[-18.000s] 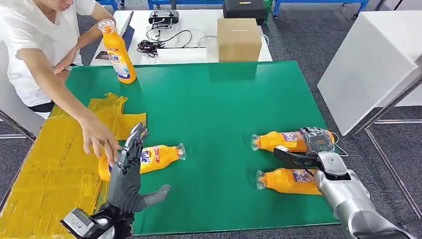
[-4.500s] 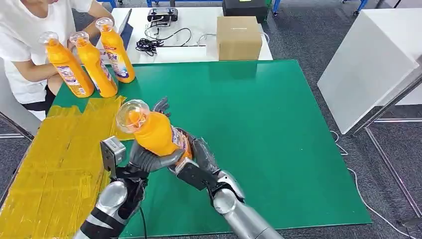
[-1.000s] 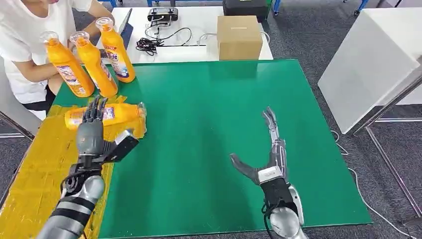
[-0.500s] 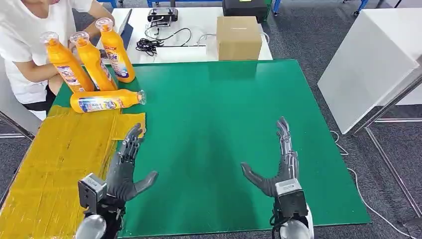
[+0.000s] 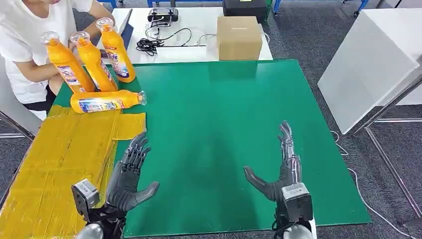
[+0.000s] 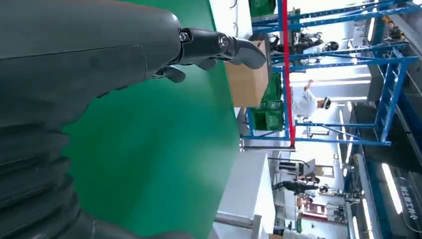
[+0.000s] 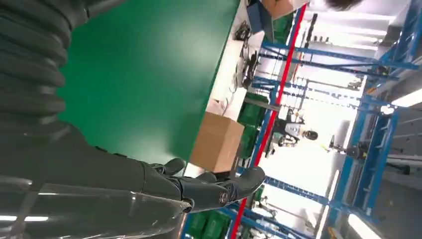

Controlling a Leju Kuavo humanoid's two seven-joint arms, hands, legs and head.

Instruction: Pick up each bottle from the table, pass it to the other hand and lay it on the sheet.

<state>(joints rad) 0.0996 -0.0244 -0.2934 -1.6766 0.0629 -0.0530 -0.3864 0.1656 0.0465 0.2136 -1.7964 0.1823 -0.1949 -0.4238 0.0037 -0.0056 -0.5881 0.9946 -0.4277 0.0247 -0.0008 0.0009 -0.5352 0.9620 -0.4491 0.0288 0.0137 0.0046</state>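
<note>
Both hands, left hand (image 5: 130, 175) & right hand (image 5: 284, 172), spread, empty, near the green mat (image 5: 224, 124) front edge. Bottles at far left of mat; hold clear.

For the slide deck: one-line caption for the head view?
Both hands, left hand and right hand, open over the green mat; one bottle lying by the yellow sheet.

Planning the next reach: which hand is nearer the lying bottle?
Left. The left hand hovers by the sheet's edge, nearer than the lying bottle; the right hand is across the mat.
</note>
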